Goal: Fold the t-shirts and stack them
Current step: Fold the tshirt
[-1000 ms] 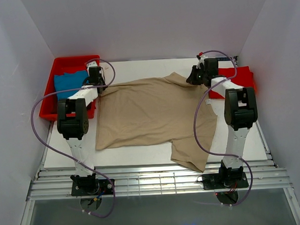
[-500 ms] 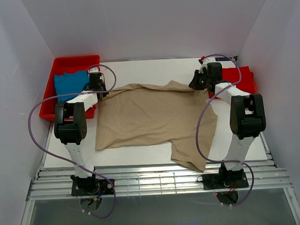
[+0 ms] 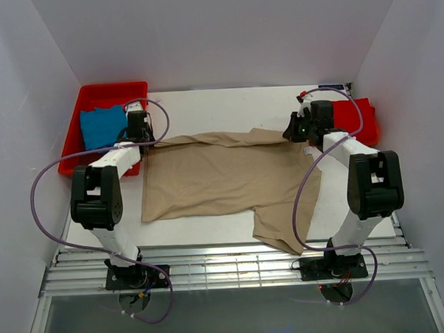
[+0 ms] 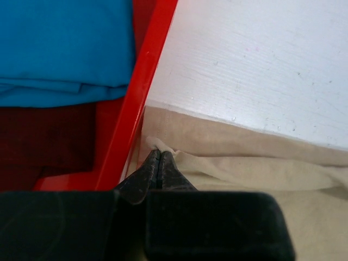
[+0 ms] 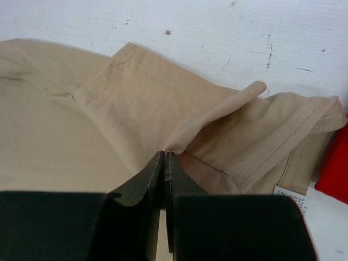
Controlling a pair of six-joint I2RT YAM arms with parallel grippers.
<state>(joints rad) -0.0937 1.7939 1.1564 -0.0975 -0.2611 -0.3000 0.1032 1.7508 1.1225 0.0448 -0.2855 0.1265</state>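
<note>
Tan shirt [image 3: 222,177] mostly flat; left claw [image 4: 159,153], right claw [image 5: 164,154] pinch it; wrist shows label [image 5: 287,194].

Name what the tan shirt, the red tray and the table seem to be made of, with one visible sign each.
Tan shirt: soft matte cloth, probably cotton knit; it creases and shows stitched hems.
Tray: rigid plastic, slightly glossy; straight, smooth moulded rim.
Table: hard board painted matte white, possibly wood; specks and scratches mark it.
</note>
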